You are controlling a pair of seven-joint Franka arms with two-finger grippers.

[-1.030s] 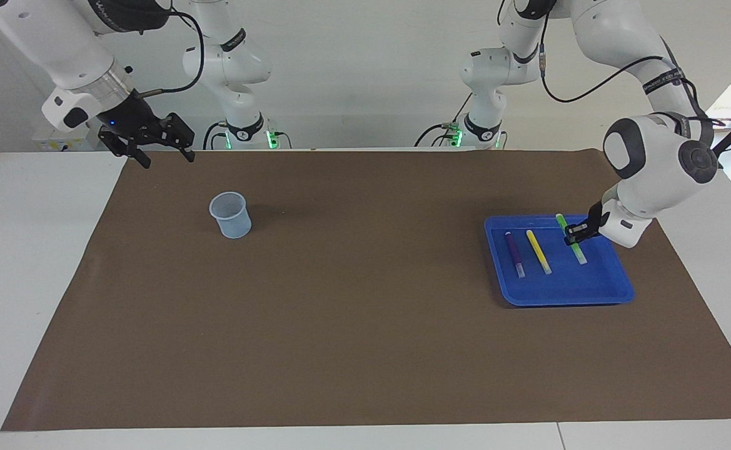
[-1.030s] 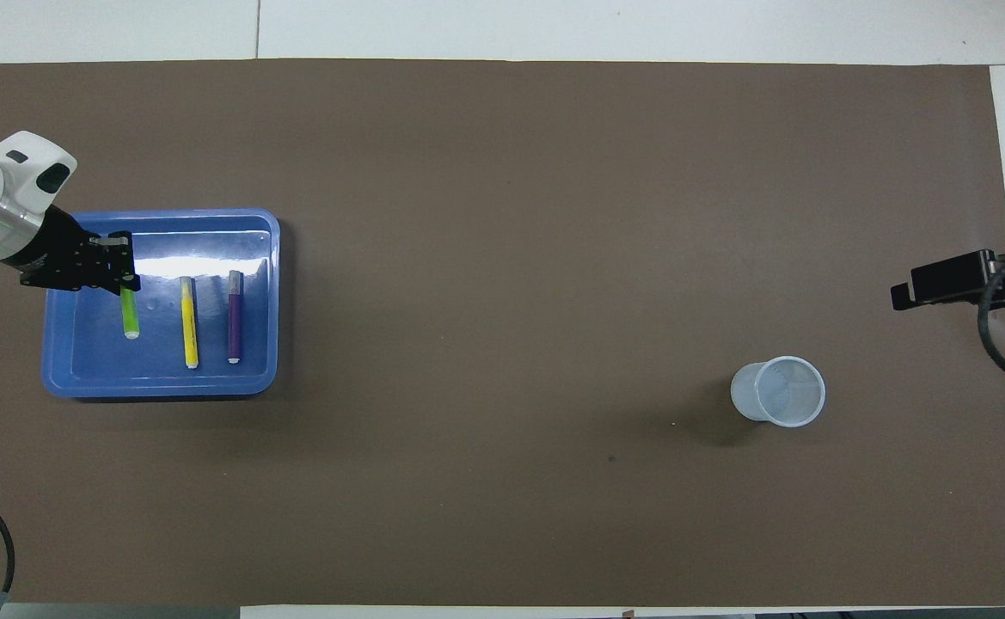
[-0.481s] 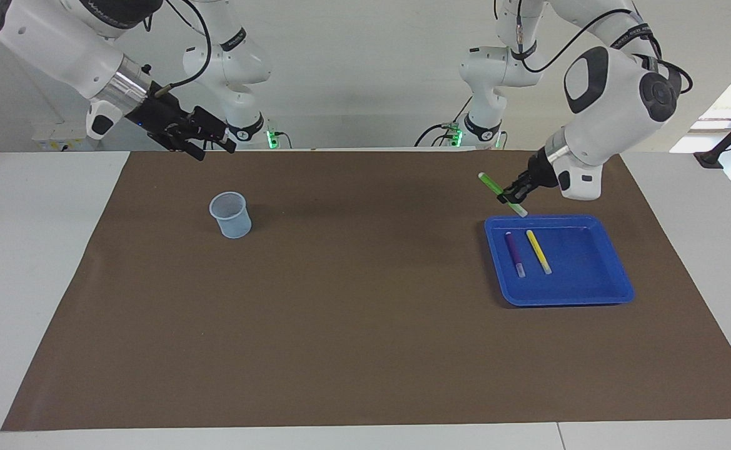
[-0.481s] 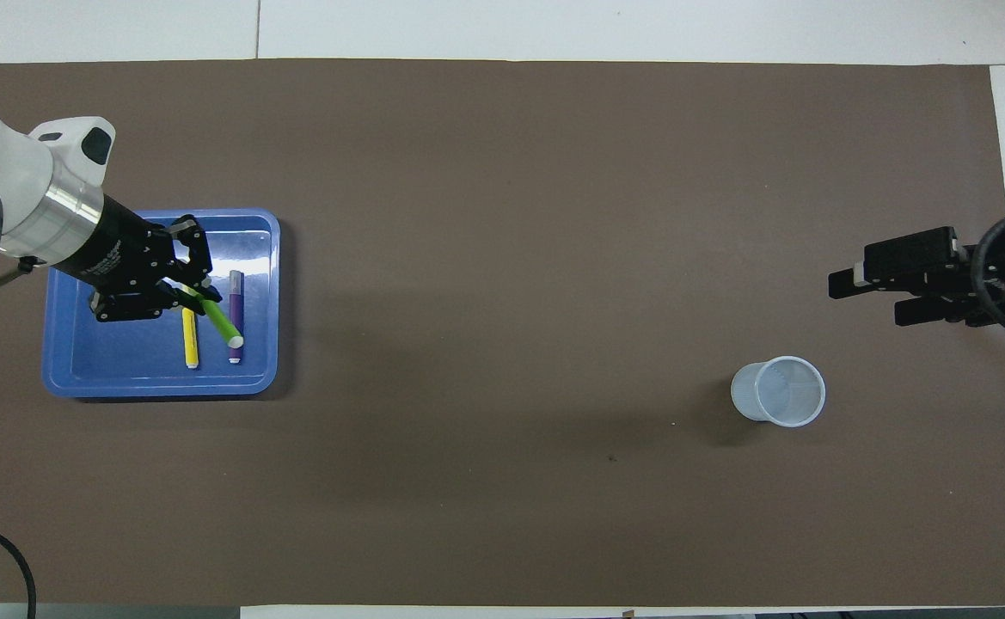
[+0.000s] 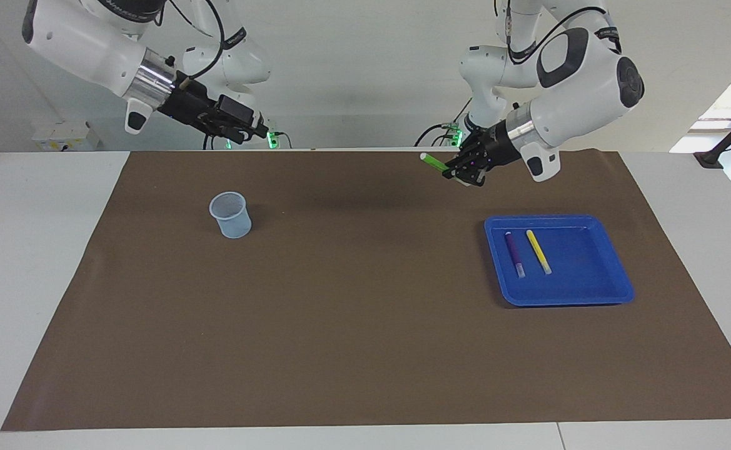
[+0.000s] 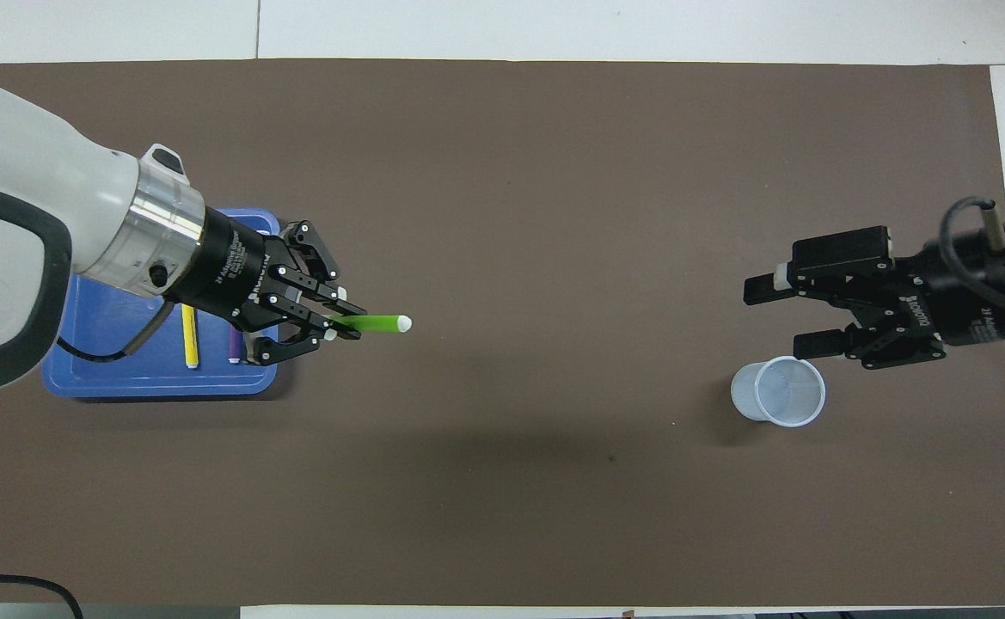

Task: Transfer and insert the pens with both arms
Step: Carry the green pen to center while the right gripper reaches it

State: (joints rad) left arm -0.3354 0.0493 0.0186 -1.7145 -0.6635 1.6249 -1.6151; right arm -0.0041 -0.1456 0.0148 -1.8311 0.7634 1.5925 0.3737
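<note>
My left gripper [image 5: 460,169] [image 6: 335,325] is shut on the green pen [image 5: 434,162] [image 6: 375,324]. It holds the pen roughly level in the air over the mat, just off the blue tray [image 5: 590,299] [image 6: 158,387]. The pen's pale end points toward the right arm's end of the table. The purple pen [image 5: 514,253] and the yellow pen [image 5: 538,251] [image 6: 190,335] lie side by side in the tray. My right gripper [image 5: 254,128] [image 6: 781,318] hangs open and empty in the air, over the mat beside the clear plastic cup [image 5: 232,215] [image 6: 779,391].
A brown mat [image 5: 365,312] covers most of the white table. The cup stands upright toward the right arm's end and the tray sits toward the left arm's end. In the overhead view the left arm covers much of the tray and most of the purple pen.
My left gripper has lifted the green pen out of the tray and carried it toward the table's middle, turning it level. My right gripper has moved in from the table's end toward the cup.
</note>
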